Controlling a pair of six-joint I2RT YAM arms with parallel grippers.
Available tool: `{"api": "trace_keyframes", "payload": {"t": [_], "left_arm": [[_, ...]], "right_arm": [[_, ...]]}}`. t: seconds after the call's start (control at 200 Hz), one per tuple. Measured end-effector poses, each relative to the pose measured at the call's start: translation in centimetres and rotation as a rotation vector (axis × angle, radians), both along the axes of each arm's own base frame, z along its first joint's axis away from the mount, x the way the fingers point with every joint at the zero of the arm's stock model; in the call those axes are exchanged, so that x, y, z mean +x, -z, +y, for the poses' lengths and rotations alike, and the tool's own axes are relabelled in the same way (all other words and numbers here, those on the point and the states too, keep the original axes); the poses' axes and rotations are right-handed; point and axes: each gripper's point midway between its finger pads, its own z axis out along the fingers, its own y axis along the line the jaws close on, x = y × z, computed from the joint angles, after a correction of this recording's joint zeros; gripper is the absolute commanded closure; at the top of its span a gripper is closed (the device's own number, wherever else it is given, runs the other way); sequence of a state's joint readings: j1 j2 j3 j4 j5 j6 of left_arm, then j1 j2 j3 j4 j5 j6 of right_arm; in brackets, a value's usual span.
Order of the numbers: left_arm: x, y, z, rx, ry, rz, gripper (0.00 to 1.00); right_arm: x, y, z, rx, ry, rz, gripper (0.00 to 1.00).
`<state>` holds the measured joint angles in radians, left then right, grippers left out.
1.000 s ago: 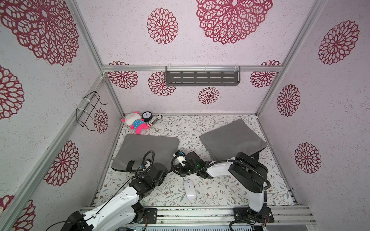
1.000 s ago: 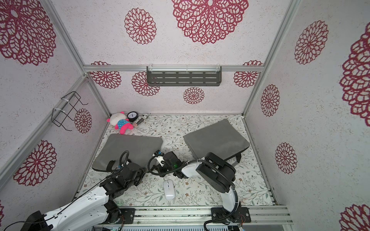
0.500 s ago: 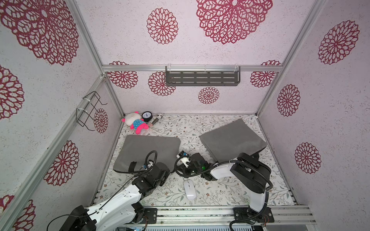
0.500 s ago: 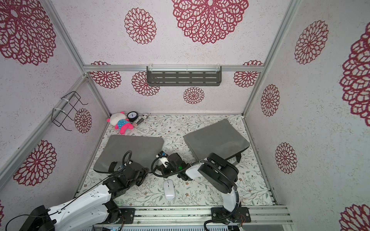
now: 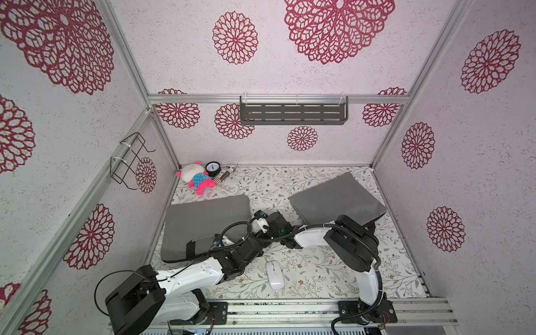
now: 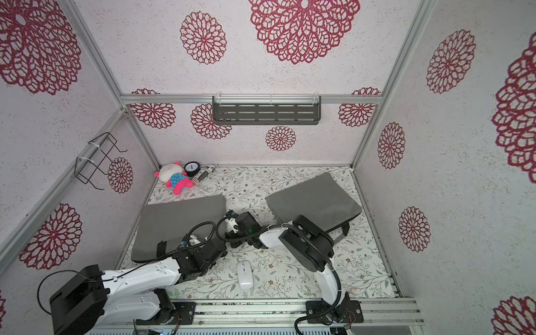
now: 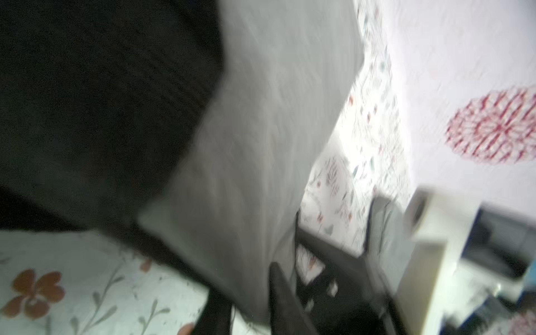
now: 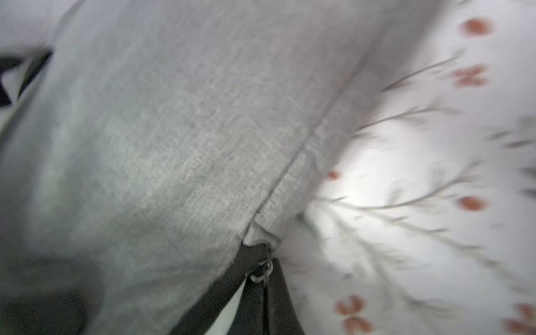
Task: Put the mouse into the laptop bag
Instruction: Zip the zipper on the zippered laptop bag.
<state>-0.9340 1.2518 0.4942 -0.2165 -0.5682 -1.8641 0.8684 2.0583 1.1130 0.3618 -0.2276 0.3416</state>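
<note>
The white mouse (image 5: 275, 275) (image 6: 245, 275) lies untouched on the floral table near the front, between the two arms. The grey laptop bag (image 5: 203, 220) (image 6: 177, 220) lies flat at the left. Blurred in the left wrist view, my left gripper (image 7: 245, 278) has its jaws apart, a fold of the bag's grey fabric (image 7: 261, 145) lying between them. At the bag's corner my right gripper (image 8: 262, 269) is shut on the metal zipper pull (image 8: 261, 274). Both grippers' fingertips are hidden under the wrists in both top views.
A second grey slab (image 5: 336, 200) lies at the back right, behind the right arm's elbow (image 5: 348, 240). A plush toy (image 5: 197, 178) and a round gauge (image 5: 213, 168) sit in the back left corner. A wire rack (image 5: 130, 162) hangs on the left wall. A metal rail (image 5: 290, 307) runs along the front.
My left gripper's jaws have parted from shut, and its wrist has shifted a little to the right. The right gripper stays shut at the bag's corner. The mouse has not moved.
</note>
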Motion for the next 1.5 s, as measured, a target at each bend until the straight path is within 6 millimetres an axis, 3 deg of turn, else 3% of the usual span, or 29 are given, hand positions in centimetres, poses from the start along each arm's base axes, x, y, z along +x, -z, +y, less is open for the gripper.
{"api": "trace_keyframes", "payload": {"t": [0.105, 0.19, 0.24, 0.46, 0.585, 0.625, 0.756, 0.901, 1.081, 1.271, 1.396, 1.501], "left_arm": [[0.4, -0.6, -2.1, 0.004, 0.059, 0.021, 0.06], [1.2, -1.4, -2.6, -0.001, 0.082, 0.027, 0.0], [1.6, -1.6, -2.4, -0.003, 0.085, 0.033, 0.02], [2.6, -3.2, 1.8, 0.036, 0.06, 0.053, 0.02], [2.5, -5.3, 4.4, 0.051, 0.041, 0.022, 0.02], [2.4, -5.9, 5.3, 0.058, 0.032, 0.013, 0.02], [2.0, -6.5, 9.1, 0.077, -0.038, 0.006, 0.02], [-0.1, -4.3, 12.5, 0.107, -0.098, 0.073, 0.02], [-2.6, -2.2, 14.1, 0.118, -0.133, 0.13, 0.02], [-3.3, -0.8, 15.6, 0.142, -0.194, 0.186, 0.02], [-3.4, 0.0, 17.0, 0.163, -0.24, 0.233, 0.02], [-3.2, 0.6, 17.8, 0.161, -0.26, 0.262, 0.02]], "right_arm": [[5.6, -0.1, -2.8, 0.001, 0.162, -0.042, 0.98], [8.0, 0.0, -4.8, -0.018, 0.258, -0.06, 0.98], [8.9, 0.0, -5.8, -0.026, 0.3, -0.063, 0.96], [10.7, -0.2, -7.0, -0.029, 0.369, -0.033, 0.78], [12.2, -0.5, -7.5, -0.042, 0.416, -0.023, 0.57], [12.6, -0.7, -7.7, -0.049, 0.425, -0.028, 0.55], [12.9, -0.7, -8.4, -0.071, 0.449, -0.025, 0.53], [12.8, -0.7, -8.6, -0.084, 0.446, -0.026, 0.52], [11.3, -0.7, -9.9, -0.094, 0.454, -0.02, 0.52], [9.1, -0.7, -11.9, -0.099, 0.471, -0.01, 0.46], [9.0, -1.1, -11.4, -0.069, 0.461, -0.006, 0.35], [9.2, -1.7, -10.3, -0.038, 0.43, 0.002, 0.33]]}}
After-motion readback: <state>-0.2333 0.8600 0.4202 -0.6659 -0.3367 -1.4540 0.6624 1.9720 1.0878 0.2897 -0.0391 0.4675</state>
